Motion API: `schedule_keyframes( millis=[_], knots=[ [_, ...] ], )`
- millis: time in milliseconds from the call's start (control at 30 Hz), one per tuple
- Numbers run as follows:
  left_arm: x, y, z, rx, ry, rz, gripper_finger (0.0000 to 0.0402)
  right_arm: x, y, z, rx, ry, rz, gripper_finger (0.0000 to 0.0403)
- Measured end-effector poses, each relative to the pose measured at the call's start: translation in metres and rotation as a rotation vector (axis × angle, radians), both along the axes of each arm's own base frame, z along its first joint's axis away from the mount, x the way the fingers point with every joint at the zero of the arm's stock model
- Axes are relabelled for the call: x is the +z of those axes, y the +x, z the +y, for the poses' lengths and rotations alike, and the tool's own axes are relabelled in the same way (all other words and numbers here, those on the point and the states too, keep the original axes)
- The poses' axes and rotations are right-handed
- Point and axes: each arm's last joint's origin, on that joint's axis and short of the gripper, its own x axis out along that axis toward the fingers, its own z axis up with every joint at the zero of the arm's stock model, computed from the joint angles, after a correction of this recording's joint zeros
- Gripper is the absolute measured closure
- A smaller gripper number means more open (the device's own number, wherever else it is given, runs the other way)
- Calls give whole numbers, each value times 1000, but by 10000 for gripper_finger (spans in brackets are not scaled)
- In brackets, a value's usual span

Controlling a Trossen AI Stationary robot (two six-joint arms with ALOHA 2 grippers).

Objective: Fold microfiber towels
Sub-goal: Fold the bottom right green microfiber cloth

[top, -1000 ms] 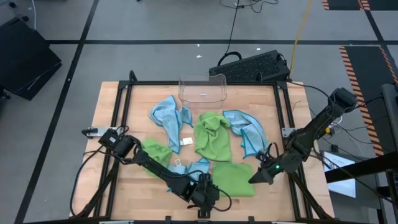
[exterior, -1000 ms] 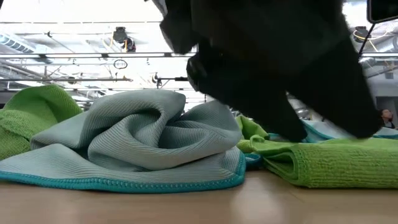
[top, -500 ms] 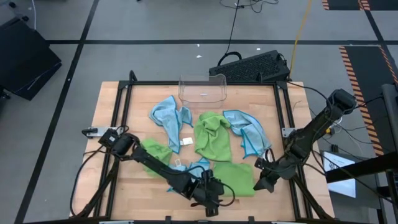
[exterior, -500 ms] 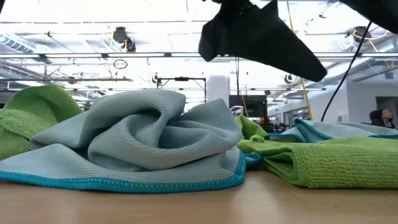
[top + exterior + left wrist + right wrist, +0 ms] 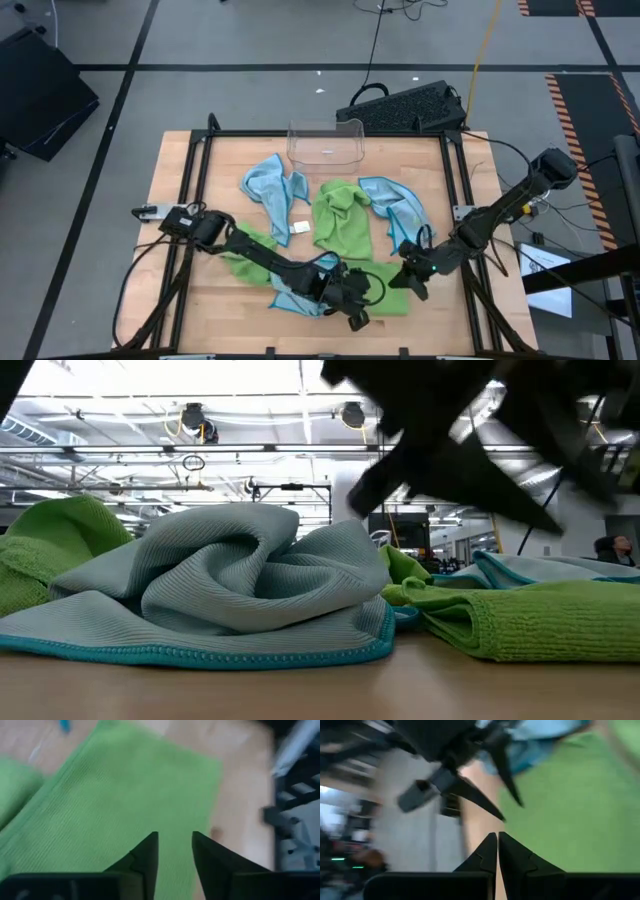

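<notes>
Six microfiber towels lie scattered on the table; a crumpled light blue one [image 5: 272, 187] sits toward the back left; a rumpled lime green one [image 5: 343, 218] lies mid-table; another blue [image 5: 398, 212] bunches beside it; a flat green one [image 5: 383, 281] (neatly spread) lies at the front edge; a green [image 5: 248, 247] and a blue [image 5: 311, 276] heap together front-left.

2 dark jointed arms, black cables

You get even, bright overhead light on the table [image 5: 180, 160], with soft shadows. Ceiling strip lights [image 5: 150, 405] glare at table height. Both wrist pictures smear with motion blur.
</notes>
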Motion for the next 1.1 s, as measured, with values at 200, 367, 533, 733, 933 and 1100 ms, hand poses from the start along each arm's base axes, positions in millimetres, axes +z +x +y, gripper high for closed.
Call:
schedule_keyframes(
  millis=[200,367,533,733,933,1100],
  knots=[
    [-13,8,7,113,-99,5,333,-29,-1,-19,20,-54,326,401],
    [-25,8,8,104,-102,47,357,-38,-2,-18,41,-43,413,402],
    [-35,5,10,93,-84,113,375,-45,-3,-16,6,-41,480,402],
    [-39,2,12,48,-31,160,395,-56,-7,-5,-47,-28,554,403],
    [-38,7,21,-33,53,145,388,-66,-7,20,-73,96,574,403],
    [-38,12,35,-119,158,131,367,-71,-10,45,-83,247,589,403]
  ],
)
